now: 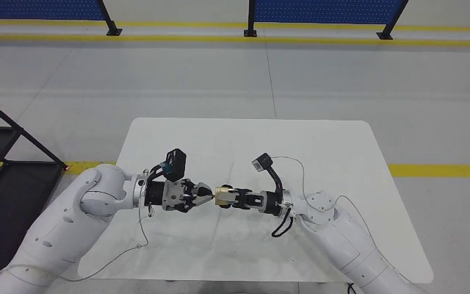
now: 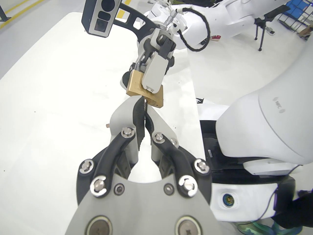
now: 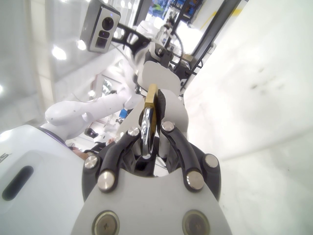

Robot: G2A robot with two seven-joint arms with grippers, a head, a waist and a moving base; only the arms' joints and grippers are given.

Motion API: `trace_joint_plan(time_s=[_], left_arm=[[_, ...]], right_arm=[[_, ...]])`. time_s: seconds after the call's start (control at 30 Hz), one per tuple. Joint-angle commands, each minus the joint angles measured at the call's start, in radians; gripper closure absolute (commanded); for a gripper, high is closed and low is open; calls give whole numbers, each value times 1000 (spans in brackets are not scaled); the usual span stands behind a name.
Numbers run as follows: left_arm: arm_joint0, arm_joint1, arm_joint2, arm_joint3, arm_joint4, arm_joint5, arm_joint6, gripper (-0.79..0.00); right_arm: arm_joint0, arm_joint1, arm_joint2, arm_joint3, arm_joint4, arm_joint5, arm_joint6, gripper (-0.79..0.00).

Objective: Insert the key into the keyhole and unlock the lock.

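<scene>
My left tool (image 2: 143, 106): pinched narrow on the key (image 2: 145, 102), only a sliver of metal showing at its tips; key tip meets the end face of the lock (image 2: 135, 86), depth not discernible; my right tool (image 3: 155, 91): clamped on the brass lock body, shackle (image 3: 147, 133) pointing back toward its wrist; lock held in the air above the white surface (image 1: 294, 147), between both arms.

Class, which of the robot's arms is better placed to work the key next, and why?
Left, likely: the left gripper is shut on the key, its tip at the base of the padlock. The right gripper is shut on the padlock and can only steady it.
</scene>
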Motion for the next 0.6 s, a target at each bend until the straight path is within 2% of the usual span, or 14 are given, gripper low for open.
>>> trace_joint_plan(time_s=[0.0, 0.57], left_arm=[[11, -1, -10, -6, 38, 0, 29, 0], [94, -1, -71, -77, 337, 0, 263, 0]], right_arm=[[0, 0, 0, 0, 0, 0, 0, 0], [0, 0, 0, 0, 0, 0, 0, 0]])
